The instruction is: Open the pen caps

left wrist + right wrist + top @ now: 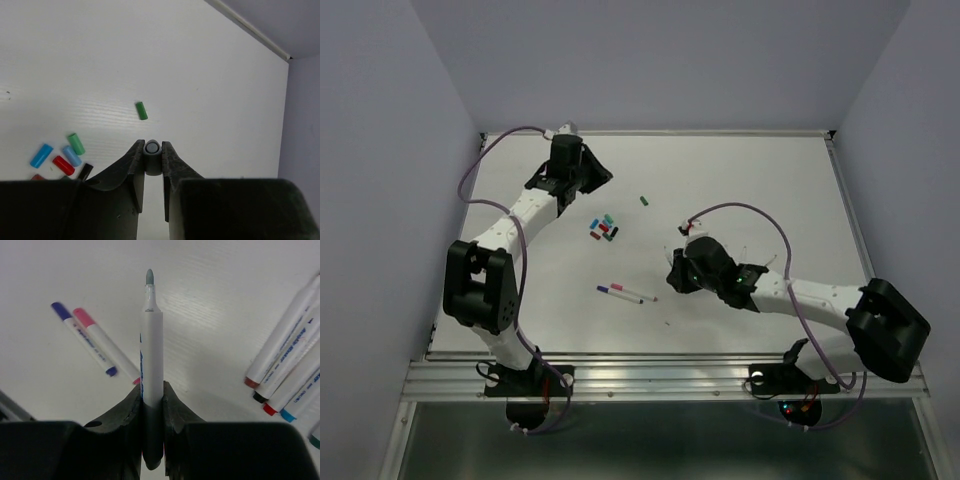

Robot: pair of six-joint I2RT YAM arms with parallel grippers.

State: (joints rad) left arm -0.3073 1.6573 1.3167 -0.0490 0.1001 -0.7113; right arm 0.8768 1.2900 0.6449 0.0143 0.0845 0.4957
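The left tool [152, 148] is pinched narrow on a small grey cap [152, 159]. The cap's round end faces out from the tips. Ahead of this tool and a bit to its left, one green cap [142, 110] lies alone on the white bench [215, 75]. More to the left, down near the tool's body, is a little pile of loose caps [65, 159] in green, blue, red and black. My guess is that the grey cap belongs with that pile.

The right tool [151, 390] is squeezed tight on a white pen [151, 335]. The pen points straight out ahead of the tool, and its grey tip is bare, so its cap is off. To the right of this tool lies a row of open pens [285, 350] with their coloured back ends showing.

To the left of the right tool lie two pens that are not open yet. One has a blue cap [61, 310] and one has a pink cap [83, 319]. They lie side by side and almost touch. They lie slanted: the cap ends point away from the tool and to its left, and the other ends come in close beside its left finger.

The right arm is much nearer to these two pens. The left arm is far off at the back of the bench. I think both tools must first let go of what they hold.
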